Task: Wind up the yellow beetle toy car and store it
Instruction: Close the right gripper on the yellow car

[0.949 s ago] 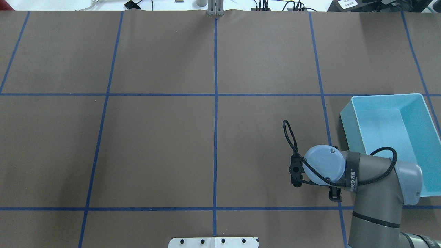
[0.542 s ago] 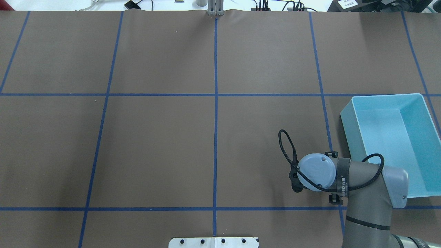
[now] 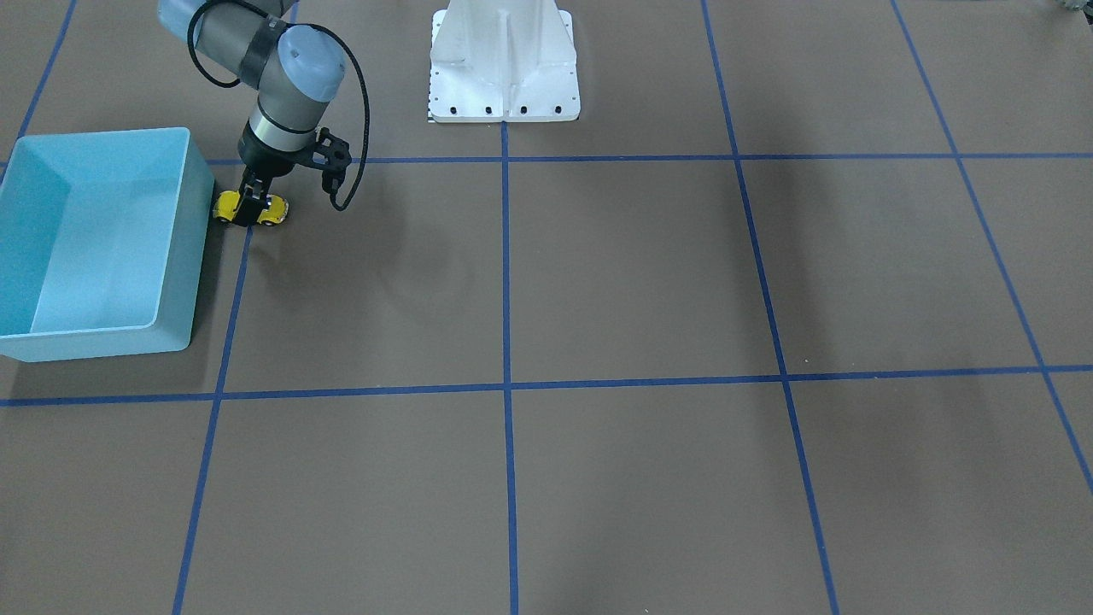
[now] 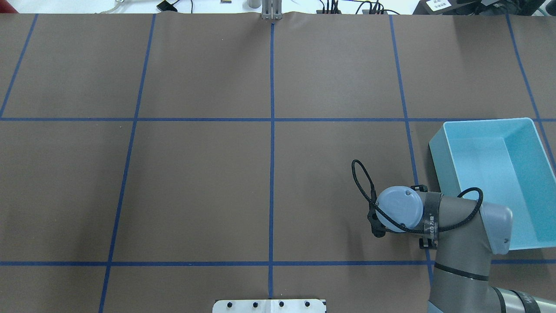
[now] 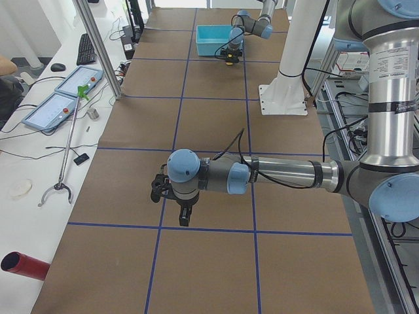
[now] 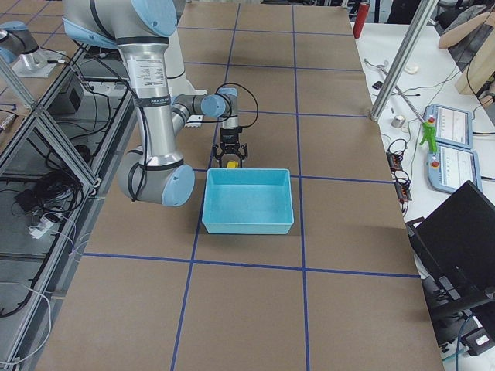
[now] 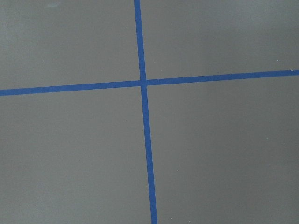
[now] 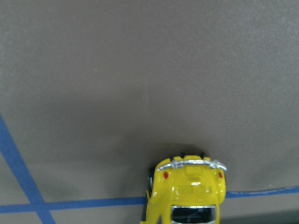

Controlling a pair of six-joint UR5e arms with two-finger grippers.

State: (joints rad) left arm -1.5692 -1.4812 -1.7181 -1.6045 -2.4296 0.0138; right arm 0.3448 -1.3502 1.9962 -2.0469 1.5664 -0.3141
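Observation:
The yellow beetle toy car [image 3: 273,211] stands on its wheels on the brown table, close beside the light blue bin [image 3: 201,256]. My right gripper [image 3: 250,207] points down at a slant and is closing on the car's body. The right wrist view shows the car's yellow rear [image 8: 191,186] at the bottom edge. In the overhead view my right wrist [image 4: 398,209] hides the car and the fingers. My left gripper [image 5: 185,216] hovers over bare table far from the car; I cannot tell if it is open or shut.
The bin [image 4: 438,150] holds nothing. The white robot base plate [image 3: 504,68] stands at the table's edge by the robot. Blue tape lines [image 7: 142,83] cross the brown table cover.
My right wrist moved down a little toward the table and shifted only slightly across it. The bin has not moved.

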